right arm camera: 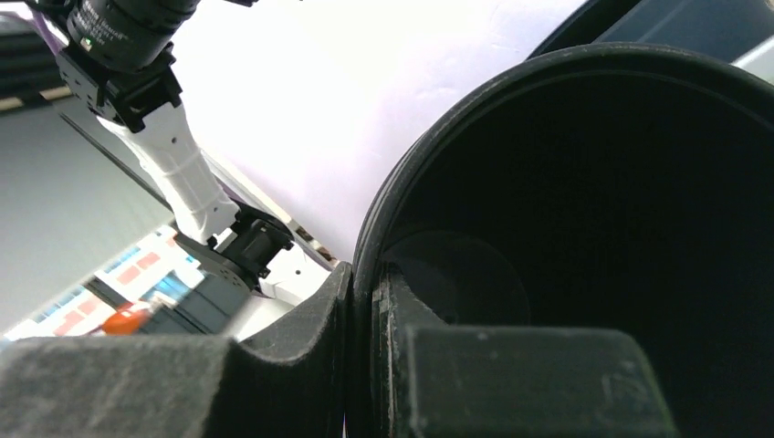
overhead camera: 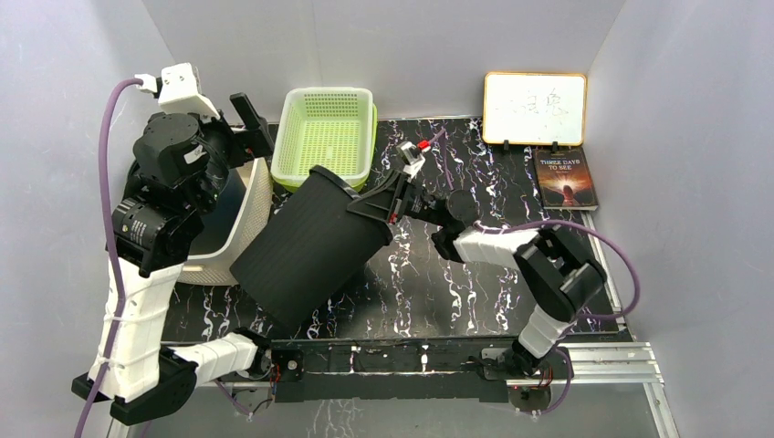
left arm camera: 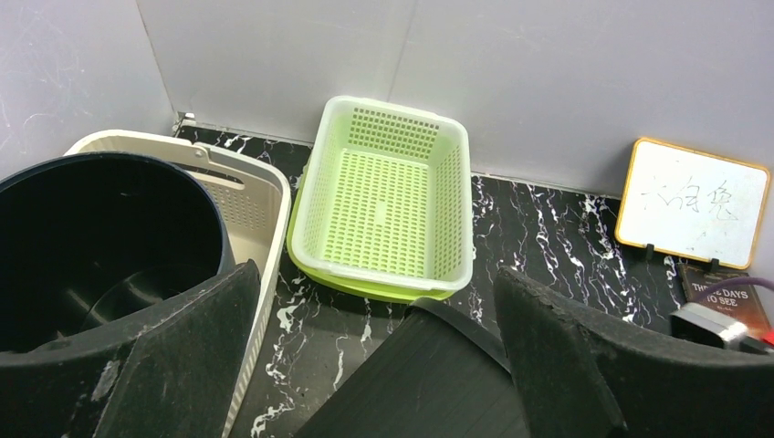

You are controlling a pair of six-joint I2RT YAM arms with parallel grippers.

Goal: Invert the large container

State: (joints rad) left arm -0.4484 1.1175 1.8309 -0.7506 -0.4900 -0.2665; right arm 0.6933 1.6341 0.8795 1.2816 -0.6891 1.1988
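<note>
Left gripper (overhead camera: 252, 128): fingers spread wide, holding nothing, raised above the white basket (overhead camera: 256, 196).
Large container (overhead camera: 306, 246): black, ribbed, round. It is tilted at table centre, base low at near-left, mouth up to the right.
Right gripper (overhead camera: 388, 196): clenched on the container's rim, one finger inside, one outside.

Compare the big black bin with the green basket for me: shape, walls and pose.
The black bin is round; the green basket is rectangular. The bin's walls are solid and ribbed; the basket's are perforated. The bin leans tilted, its rim pinched by the right jaws; the basket sits flat, untouched. Both are open-topped and look empty.
</note>
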